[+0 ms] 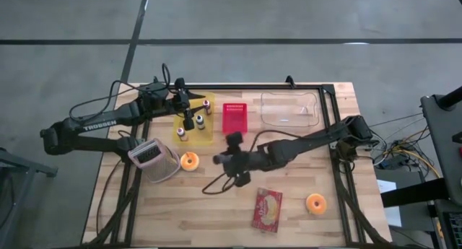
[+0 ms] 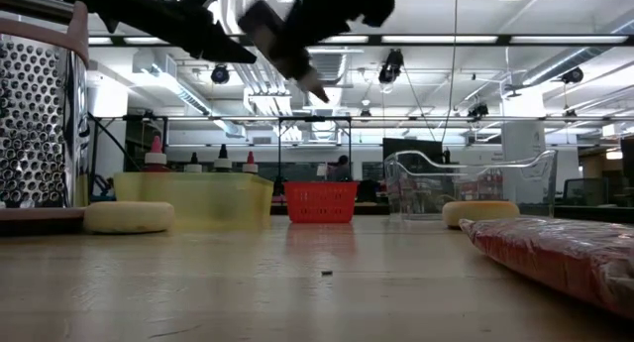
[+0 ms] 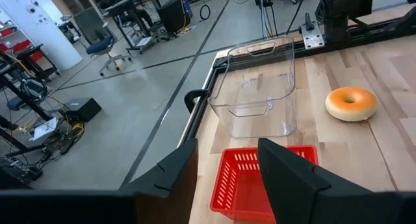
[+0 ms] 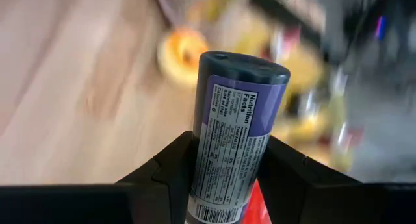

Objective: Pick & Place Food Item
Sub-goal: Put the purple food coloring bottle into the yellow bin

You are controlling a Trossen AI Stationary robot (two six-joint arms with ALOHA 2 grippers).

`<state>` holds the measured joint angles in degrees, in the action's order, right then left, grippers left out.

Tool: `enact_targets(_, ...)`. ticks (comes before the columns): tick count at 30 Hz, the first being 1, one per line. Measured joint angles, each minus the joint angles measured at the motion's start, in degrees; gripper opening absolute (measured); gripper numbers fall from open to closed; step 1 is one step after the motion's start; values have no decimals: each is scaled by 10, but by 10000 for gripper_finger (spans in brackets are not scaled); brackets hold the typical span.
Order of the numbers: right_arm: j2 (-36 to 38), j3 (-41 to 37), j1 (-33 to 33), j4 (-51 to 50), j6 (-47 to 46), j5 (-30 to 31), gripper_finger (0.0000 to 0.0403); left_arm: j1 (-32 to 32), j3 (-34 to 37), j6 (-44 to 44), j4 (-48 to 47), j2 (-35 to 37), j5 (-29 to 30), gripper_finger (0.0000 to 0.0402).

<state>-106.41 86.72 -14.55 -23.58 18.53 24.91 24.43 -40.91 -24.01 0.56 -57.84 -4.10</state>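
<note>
While the high view looks straight down, the right gripper hangs over the middle of the wooden table, just below the red basket, with a dark object pinched at its tip. The left gripper sits above the yellow tray, among small bottles standing in it. A metal grater lies at the left, an orange donut just beside it. A second donut rests near the right edge, a red snack packet close to it. A clear container sits to the right of the basket.

From table height, both arms appear as dark shapes overhead, well clear of the surface. The grater stands at left with a donut at its foot; tray, basket and clear container line up behind, and the packet fills the right foreground.

Through the left wrist camera, the left gripper has its fingers parted with nothing between them; the basket, the clear container and a donut lie ahead.

Through the right wrist camera, the right gripper is clamped on a purple bottle with a nutrition label, which stands upright between the fingers. Beyond it, blurred, are a donut and the yellow tray.
</note>
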Motion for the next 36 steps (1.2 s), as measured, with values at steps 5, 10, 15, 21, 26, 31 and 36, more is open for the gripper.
enact_targets(5, 24, 0, 22, 55, 74, -45, 141, 0, 0, 0, -9, 0, 0, 163)
enact_targets(10, 65, -10, 72, 61, 67, -102, 141, 0, 0, 0, -13, 0, 0, 163)
enact_targets(15, 103, -53, 135, 104, 69, -281, 141, 0, 0, 1, -15, 0, 0, 163)
enact_targets(21, 153, -151, 209, 245, 41, -277, 141, 0, 0, 4, -18, 0, 0, 163)
enact_targets(26, 199, -263, 244, 454, 39, -291, 141, 0, 0, 10, -18, 0, 0, 163)
enact_targets(31, 213, -360, 268, 672, 28, -342, 141, 0, 0, 24, -18, 0, 0, 163)
enact_targets(36, 200, -413, 289, 835, -4, -357, 141, -1, 0, 30, 3, -1, -15, 163)
